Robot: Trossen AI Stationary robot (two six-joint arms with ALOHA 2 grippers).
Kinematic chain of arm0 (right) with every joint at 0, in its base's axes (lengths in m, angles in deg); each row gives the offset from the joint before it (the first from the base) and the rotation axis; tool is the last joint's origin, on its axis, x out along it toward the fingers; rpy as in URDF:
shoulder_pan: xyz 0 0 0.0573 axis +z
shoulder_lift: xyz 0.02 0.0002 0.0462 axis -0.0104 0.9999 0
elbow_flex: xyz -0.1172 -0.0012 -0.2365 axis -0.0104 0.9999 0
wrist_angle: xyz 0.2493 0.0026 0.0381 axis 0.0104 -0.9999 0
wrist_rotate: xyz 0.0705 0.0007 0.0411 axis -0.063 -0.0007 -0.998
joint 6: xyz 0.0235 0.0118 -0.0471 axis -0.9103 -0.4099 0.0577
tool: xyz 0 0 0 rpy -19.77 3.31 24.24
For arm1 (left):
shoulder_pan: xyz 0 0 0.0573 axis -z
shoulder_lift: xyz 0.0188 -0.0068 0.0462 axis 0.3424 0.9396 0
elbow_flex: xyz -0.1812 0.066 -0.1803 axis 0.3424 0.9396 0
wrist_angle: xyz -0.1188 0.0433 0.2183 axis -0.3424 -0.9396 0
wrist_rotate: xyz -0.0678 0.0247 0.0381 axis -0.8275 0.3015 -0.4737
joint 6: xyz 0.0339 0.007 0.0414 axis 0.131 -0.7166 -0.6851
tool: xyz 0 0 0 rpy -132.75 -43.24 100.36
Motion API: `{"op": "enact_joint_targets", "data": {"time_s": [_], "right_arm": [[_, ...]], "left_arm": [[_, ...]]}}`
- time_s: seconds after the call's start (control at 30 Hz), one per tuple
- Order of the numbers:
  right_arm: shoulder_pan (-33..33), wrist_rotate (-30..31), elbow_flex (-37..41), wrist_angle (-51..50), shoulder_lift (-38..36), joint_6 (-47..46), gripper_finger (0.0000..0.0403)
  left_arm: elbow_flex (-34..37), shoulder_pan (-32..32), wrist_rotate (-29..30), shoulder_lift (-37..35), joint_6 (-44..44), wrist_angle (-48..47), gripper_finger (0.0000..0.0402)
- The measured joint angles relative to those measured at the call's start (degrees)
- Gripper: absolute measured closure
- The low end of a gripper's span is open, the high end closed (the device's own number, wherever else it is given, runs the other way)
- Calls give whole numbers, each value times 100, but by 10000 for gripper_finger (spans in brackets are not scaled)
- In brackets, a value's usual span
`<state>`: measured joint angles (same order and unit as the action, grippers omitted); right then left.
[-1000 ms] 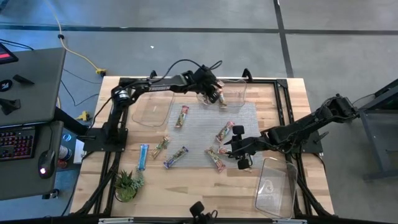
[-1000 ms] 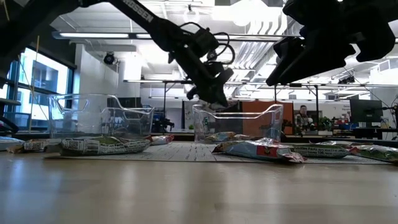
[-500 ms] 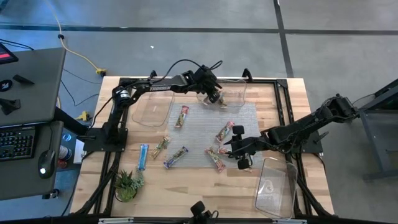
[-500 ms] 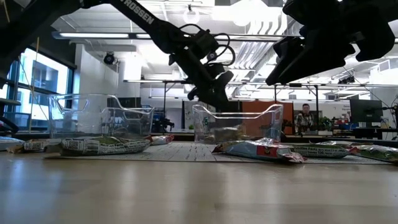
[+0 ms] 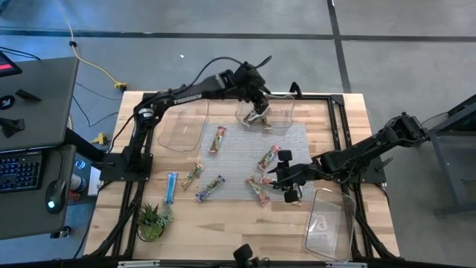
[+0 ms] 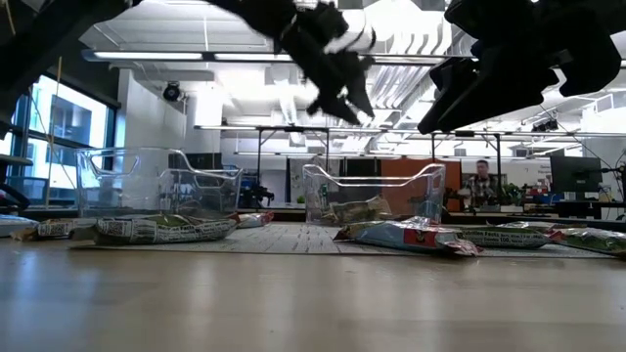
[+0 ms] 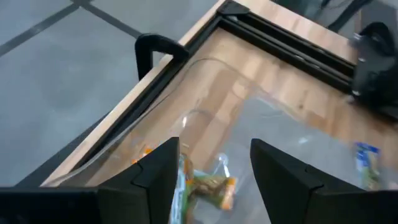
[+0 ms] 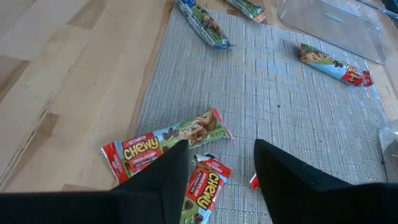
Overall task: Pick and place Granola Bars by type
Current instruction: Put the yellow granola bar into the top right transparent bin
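My left gripper (image 5: 256, 95) hangs open above the clear bin (image 5: 277, 112) at the far middle of the table, well clear of its rim (image 6: 372, 168). A green-tan granola bar (image 7: 208, 183) lies on the bin's floor below the fingers. My right gripper (image 5: 283, 176) stands open over the grey mat (image 5: 238, 160), just above two red Chewy bars (image 8: 163, 145) (image 8: 204, 185). Other bars lie flat on the mat and table: a red one (image 5: 217, 139), a green-tan one (image 5: 193, 176), a light blue one (image 5: 172, 187) and a blue-silver one (image 5: 210, 187).
A second clear bin (image 5: 182, 132) stands at the far left and a third (image 5: 329, 223) at the near right. A small potted plant (image 5: 151, 221) sits at the near left corner. Black frame rails (image 5: 320, 95) run along the table's edges.
My left gripper has opened and let go of a green-tan bar, which has dropped onto the floor of the far middle bin. The gripper has then risen straight up, clear of the bin.
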<state>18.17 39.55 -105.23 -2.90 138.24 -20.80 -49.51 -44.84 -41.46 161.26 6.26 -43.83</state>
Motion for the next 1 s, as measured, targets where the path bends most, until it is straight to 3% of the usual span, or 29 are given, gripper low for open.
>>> {"op": "enact_joint_targets", "data": {"time_s": [0.27, 0.47, 0.57, 0.73, 0.8, 1.0], "right_arm": [[0, -2, 0, 2, 0, -1, 238], [1, -1, -2, 25, 2, 0, 237], [0, -1, -2, 59, 2, -1, 240], [0, -1, -2, 101, 2, -1, 240], [0, 0, -2, 130, 2, -1, 237], [0, -1, -4, 225, 2, 1, 238]], "left_arm": [[-2248, 610, 458, -22, -169, -3573, 208], [-1751, 1584, 824, -740, 1195, -5060, 208], [-1709, 2320, 1504, -759, 1940, -5872, 208], [-1278, 3608, 1684, -744, 2254, -5637, 208], [-1059, 4070, 2028, -710, 2653, -5833, 208], [227, 4944, 2307, -858, 3819, -5802, 208]]}}
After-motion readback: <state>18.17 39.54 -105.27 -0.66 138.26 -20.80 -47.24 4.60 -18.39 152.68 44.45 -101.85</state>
